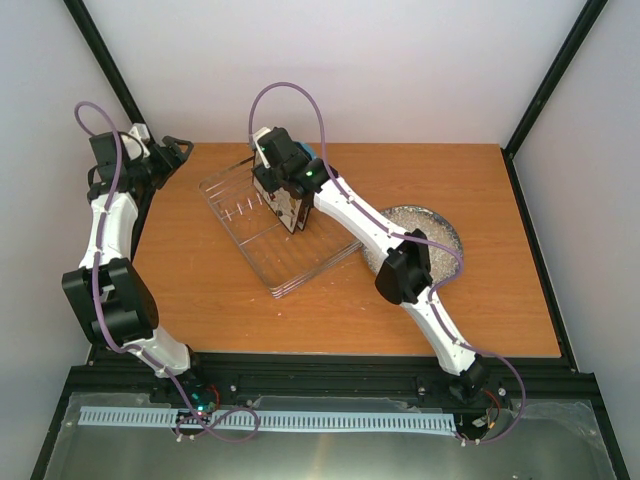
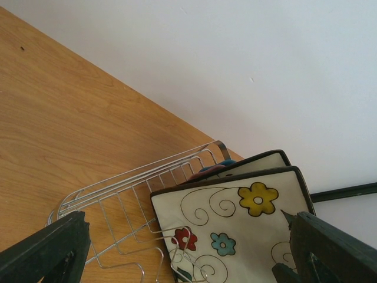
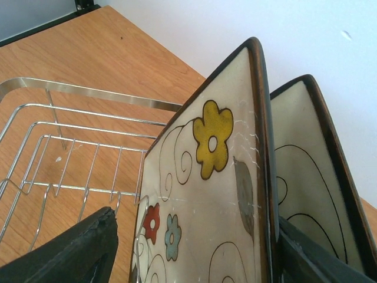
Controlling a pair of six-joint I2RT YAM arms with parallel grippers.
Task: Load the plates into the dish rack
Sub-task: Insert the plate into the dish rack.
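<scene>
Square plates (image 2: 235,224) stand on edge in the dish rack (image 1: 290,265) at 12 o'clock on the worktop (image 1: 220,310); the grey plate (image 1: 430,222) lies at 3. Right jaws are spread astride the front plate (image 3: 200,194), left jaws spread at 10. If we lift askew, a finger could topple it.

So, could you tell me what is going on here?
The right gripper straddles a square flowered plate upright in the dish rack, beside a second square plate; whether it grips is unclear. The left gripper hangs open at the far left. A grey speckled plate lies on the table, not yet loaded.
</scene>
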